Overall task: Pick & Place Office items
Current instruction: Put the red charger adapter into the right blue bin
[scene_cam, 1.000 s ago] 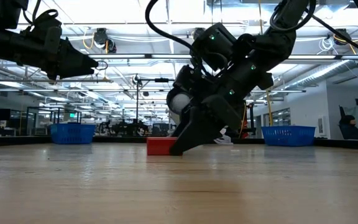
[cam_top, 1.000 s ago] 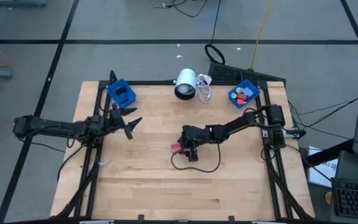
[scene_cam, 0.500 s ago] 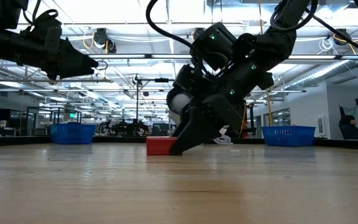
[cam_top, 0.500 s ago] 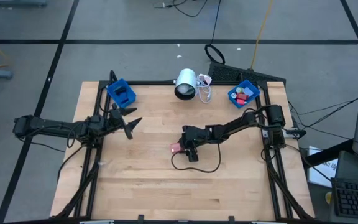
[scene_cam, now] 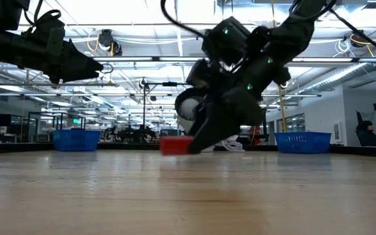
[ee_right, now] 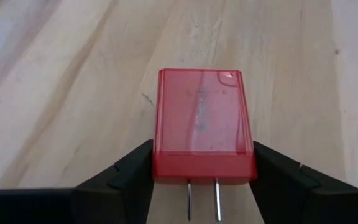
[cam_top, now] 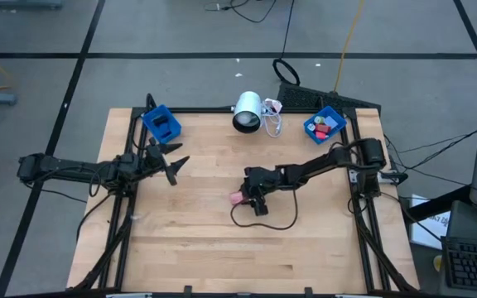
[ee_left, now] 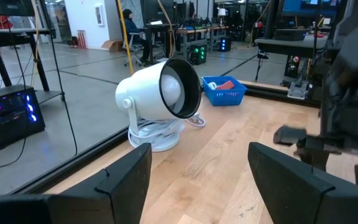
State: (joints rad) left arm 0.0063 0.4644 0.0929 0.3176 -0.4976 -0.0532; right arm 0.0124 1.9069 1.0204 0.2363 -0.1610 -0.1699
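A small red block [ee_right: 202, 121] with two metal prongs is the office item in play; in the high view the red block [cam_top: 236, 199] is at the table's middle. My right gripper [ee_right: 202, 168] is shut on it, reaching in from the table's right and slanting down. In the low view the red block [scene_cam: 173, 145] hangs just above the wood. More small coloured items [cam_top: 322, 127] lie in the far right blue bin [cam_top: 335, 117]. My left gripper [cam_top: 175, 165] waits open and level at the table's left, with nothing between its fingers. My right gripper pinches the red block's two long sides at its prong end [ee_right: 161, 163] between its two fingers [ee_right: 128, 171]. The fingers come slanting down from the table's right and lie along the block. The block sits roughly level, prongs toward the wrist, its free end sticking out forward, lifted just clear of the table.
A white lamp [cam_top: 248, 112] with its coiled cable stands at the far middle. A second blue bin [cam_top: 161, 123] sits at the far left. A black cable loop [cam_top: 263, 222] hangs in the air from my right arm. Bare wood lies toward the near edge.
My right gripper has risen a little, and the red block has come up with it: it stood on the table before and now hangs just clear of it, still roughly level.
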